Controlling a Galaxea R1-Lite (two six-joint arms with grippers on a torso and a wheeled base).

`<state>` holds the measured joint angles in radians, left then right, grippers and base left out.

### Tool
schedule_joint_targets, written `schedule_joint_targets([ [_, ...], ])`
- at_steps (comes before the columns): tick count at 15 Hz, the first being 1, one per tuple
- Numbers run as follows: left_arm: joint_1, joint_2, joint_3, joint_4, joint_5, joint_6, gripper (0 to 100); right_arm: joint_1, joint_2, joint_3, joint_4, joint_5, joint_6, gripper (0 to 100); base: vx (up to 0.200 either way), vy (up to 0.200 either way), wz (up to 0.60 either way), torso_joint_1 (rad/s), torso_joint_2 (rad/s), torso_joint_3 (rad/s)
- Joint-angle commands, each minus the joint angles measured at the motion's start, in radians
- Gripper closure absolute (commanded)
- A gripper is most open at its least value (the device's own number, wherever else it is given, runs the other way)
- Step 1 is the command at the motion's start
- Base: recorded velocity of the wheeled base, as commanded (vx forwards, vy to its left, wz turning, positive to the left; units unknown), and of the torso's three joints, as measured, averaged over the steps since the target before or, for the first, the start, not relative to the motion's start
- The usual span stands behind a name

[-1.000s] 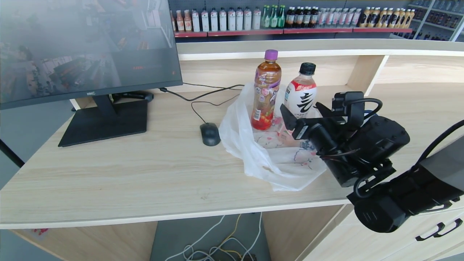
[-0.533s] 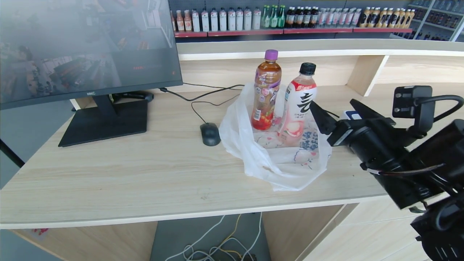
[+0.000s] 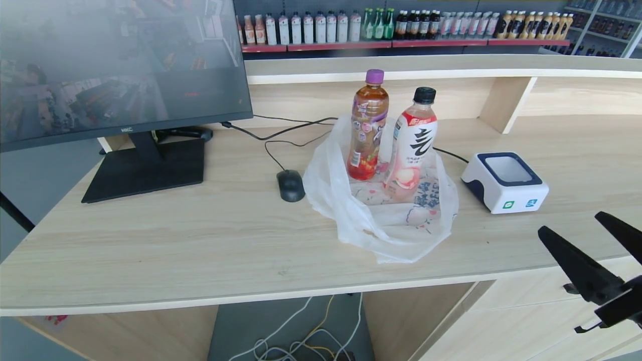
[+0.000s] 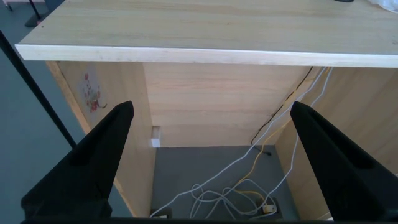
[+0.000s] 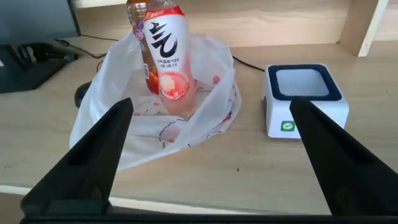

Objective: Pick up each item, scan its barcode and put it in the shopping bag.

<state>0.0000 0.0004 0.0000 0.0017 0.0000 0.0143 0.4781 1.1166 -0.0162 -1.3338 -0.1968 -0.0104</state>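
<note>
Two end effectors noted, both empty. The left end effector (image 4: 211, 106) has its fingers spread wide with nothing between them. It sits low at the front edge of the bench (image 3: 150, 240), facing the open space underneath.

On the bench, from the left, are a monitor (image 3: 120, 65) on its stand and then a black mouse (image 3: 290, 185); neither is part of the task. Just beside the mouse lies the shopping bag (image 3: 351, 220), thin translucent plastic, slumped open. Two items stand upright and close together inside its mouth. On the left is a purple-capped bottle (image 3: 368, 125) of amber drink, on the right a black-capped bottle (image 3: 414, 145) with a white label. The bag walls rise loosely around their bases, and the bottles appear to rest on the bag's lower layer rather than on bare wood.

Near the bag, on its right, sits the barcode scanner (image 3: 504, 183), white with a dark-framed window facing up and nothing held over it.

The right end effector (image 3: 571, 223) has its fingers well apart and grips nothing. It is at the front edge of the bench, near the scanner and apart from the bag.

Assessment: both items seen are in the bag, so I judge that nothing is left to pick up. Whether each was scanned cannot be confirmed from this evidence. On present showing, the task looks complete or very nearly so.
</note>
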Motion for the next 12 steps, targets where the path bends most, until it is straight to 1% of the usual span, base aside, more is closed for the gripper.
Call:
schedule_joint_targets([
  [1,-0.002,0.001,0.0,0.0,0.0,0.006,0,0.017,-0.317,0.016,0.335,0.083,0.003,0,0.0,0.0,0.0,0.0,0.0,0.0],
  [2,-0.002,0.001,0.0,0.0,0.0,0.007,0,0.02,-0.451,0.016,0.559,0.12,-0.008,0,0.0,0.0,0.0,0.0,0.0,0.0],
  [4,0.0,0.0,0.0,0.0,0.0,0.003,0,0.028,-0.696,0.016,0.946,0.177,-0.059,0,0.0,0.0,0.0,0.0,0.0,0.0],
  [5,0.0,0.0,0.0,0.0,0.0,0.003,0,0.03,-0.752,0.016,1.022,0.185,-0.062,0,0.0,0.0,0.0,0.0,0.0,0.0],
  [6,0.0,0.001,0.0,0.0,0.0,0.003,0,0.028,-0.923,0.016,1.226,0.195,-0.077,0,0.0,0.0,0.0,0.0,0.0,0.0],
  [7,0.0,0.0,0.0,0.0,0.0,0.003,0,0.028,-1.043,0.015,1.34,0.197,-0.077,0,0.0,0.0,0.0,0.0,0.0,0.0],
  [8,0.0,0.001,0.0,0.0,0.0,0.003,0,0.008,-1.052,0.013,1.343,0.195,-0.068,0,0.0,0.0,0.0,0.0,0.0,0.0],
  [9,0.0,0.0,0.0,0.0,0.0,0.004,0,-0.046,-1.054,0.015,1.334,0.195,-0.068,0,0.0,0.0,0.0,0.0,0.0,0.0],
  [10,0.0,0.0,0.0,0.0,0.0,0.004,0,-0.081,-1.055,0.015,1.335,0.195,-0.066,0,0.0,0.0,0.0,0.0,0.0,0.0],
  [11,0.0,0.001,0.0,0.0,0.0,0.004,0,-0.188,-1.049,0.015,1.335,0.195,-0.063,0,0.0,0.0,0.0,0.0,0.0,0.0],
  [12,0.0,0.001,0.0,0.0,0.0,0.003,0,-0.222,-1.037,0.015,1.335,0.195,-0.046,0,0.0,0.0,0.0,0.0,0.0,0.0],
])
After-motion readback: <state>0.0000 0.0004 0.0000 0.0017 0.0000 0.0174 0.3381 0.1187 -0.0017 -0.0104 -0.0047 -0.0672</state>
